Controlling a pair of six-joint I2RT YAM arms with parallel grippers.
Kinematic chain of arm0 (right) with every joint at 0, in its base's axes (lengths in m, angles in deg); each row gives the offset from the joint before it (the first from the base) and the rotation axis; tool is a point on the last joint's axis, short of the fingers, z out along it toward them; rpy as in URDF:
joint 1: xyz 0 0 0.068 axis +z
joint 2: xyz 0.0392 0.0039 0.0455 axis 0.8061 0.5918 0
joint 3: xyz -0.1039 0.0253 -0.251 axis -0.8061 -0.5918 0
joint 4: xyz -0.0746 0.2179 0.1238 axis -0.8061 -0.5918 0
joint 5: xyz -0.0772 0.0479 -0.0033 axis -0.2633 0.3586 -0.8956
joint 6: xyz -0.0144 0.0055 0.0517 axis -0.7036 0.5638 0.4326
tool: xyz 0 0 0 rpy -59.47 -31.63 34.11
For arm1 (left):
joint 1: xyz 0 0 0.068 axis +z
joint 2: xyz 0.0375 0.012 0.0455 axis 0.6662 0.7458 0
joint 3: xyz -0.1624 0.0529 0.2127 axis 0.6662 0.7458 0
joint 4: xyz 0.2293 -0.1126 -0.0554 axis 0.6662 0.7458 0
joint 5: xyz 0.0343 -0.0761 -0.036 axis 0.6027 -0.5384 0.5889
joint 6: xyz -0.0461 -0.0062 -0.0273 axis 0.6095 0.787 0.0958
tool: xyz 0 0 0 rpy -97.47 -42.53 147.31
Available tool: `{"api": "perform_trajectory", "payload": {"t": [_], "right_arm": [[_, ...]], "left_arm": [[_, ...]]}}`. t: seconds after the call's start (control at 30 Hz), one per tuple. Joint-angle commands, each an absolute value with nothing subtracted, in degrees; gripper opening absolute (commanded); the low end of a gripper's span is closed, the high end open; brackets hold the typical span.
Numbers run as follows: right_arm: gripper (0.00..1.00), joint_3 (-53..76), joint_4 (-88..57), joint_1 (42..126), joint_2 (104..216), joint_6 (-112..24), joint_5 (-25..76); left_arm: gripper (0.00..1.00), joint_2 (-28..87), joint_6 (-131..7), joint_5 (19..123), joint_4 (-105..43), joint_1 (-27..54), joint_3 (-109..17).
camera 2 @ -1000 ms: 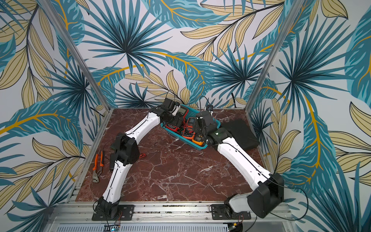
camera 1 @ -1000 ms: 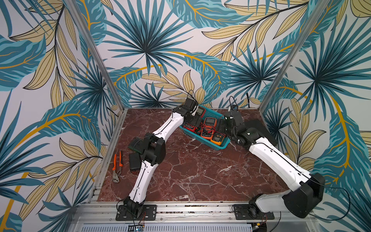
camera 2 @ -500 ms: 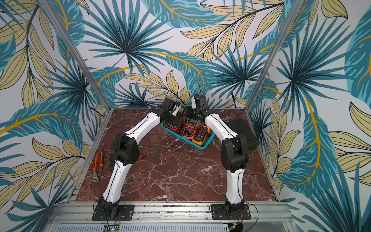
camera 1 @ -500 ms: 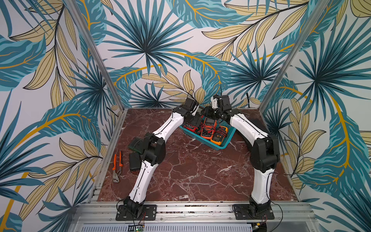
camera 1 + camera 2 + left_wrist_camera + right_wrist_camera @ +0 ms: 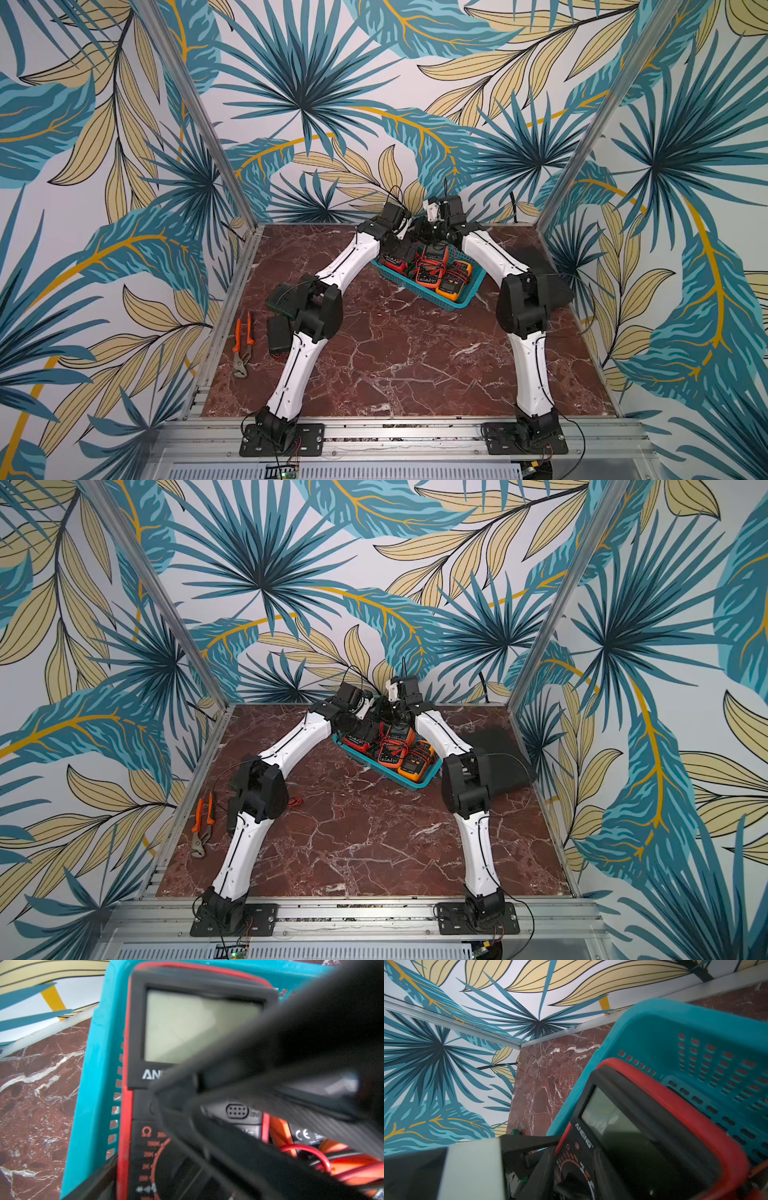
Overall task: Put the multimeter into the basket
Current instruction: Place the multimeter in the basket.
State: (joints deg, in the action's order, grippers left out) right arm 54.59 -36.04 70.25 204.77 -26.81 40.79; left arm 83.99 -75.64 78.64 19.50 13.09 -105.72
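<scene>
Multimeter [image 5: 643, 1126]: red case, black face, blank grey screen, dial below; lies face up inside the teal basket [image 5: 695, 1028], tucked against one end wall as orange meters [image 5: 455, 282] fill the rest; left gripper [image 5: 400, 250] spread above it, right gripper [image 5: 428, 235] partly shut, whether on anything unclear.

Red marble tabletop [image 5: 395, 353] bears the basket [image 5: 415, 287], orange-handled pliers [image 5: 243, 345], black box [image 5: 278, 336], dark pouch [image 5: 498, 758].
</scene>
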Motion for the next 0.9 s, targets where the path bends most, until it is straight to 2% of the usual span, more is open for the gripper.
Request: {"api": "perform_trajectory", "payload": {"t": [0.0,0.6,0.87], "right_arm": [[0.34,54.73,-44.05,70.07,207.95,-28.85,36.5],[0.34,53.92,-48.9,69.88,211.11,-31.34,33.08],[0.35,54.4,-49.55,69.89,210.15,-32.02,34.37]], "left_arm": [[1.0,79.97,-75.71,77.38,15.4,12.88,-105.08],[1.0,69.57,-71.32,78.46,2.74,12.93,-92.21],[1.0,63.47,-71.01,82.87,0.46,13.37,-83.98]]}}
